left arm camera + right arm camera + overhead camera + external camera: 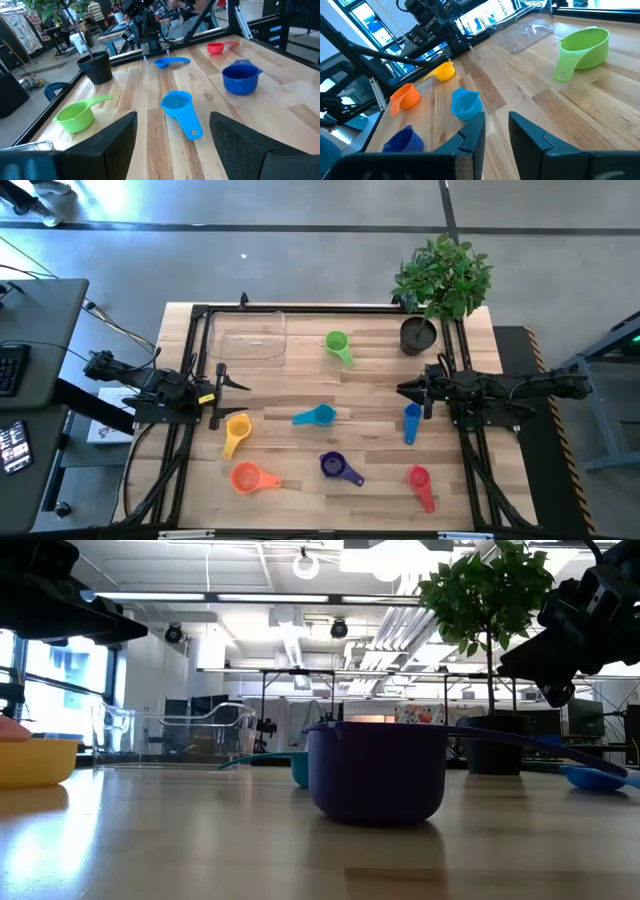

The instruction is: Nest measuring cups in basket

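Seven measuring cups lie apart on the wooden table, each resting on its base: green point(337, 345), light blue point(316, 416), yellow point(236, 430), orange point(248, 477), purple point(335, 466), dark blue point(411, 422) and red point(420, 480). The clear basket point(247, 337) stands at the far left with nothing in it. My left gripper point(228, 385) hovers open by the left edge, above and beyond the yellow cup; the light blue cup point(180, 107) lies ahead of it. My right gripper point(408, 390) hovers open at the right, just beyond the dark blue cup.
A potted plant in a dark round pot point(419, 335) stands at the far right corner, close to my right arm. A black frame point(200, 315) runs along the table's left, far and right sides. Bare wood shows between the cups in the middle.
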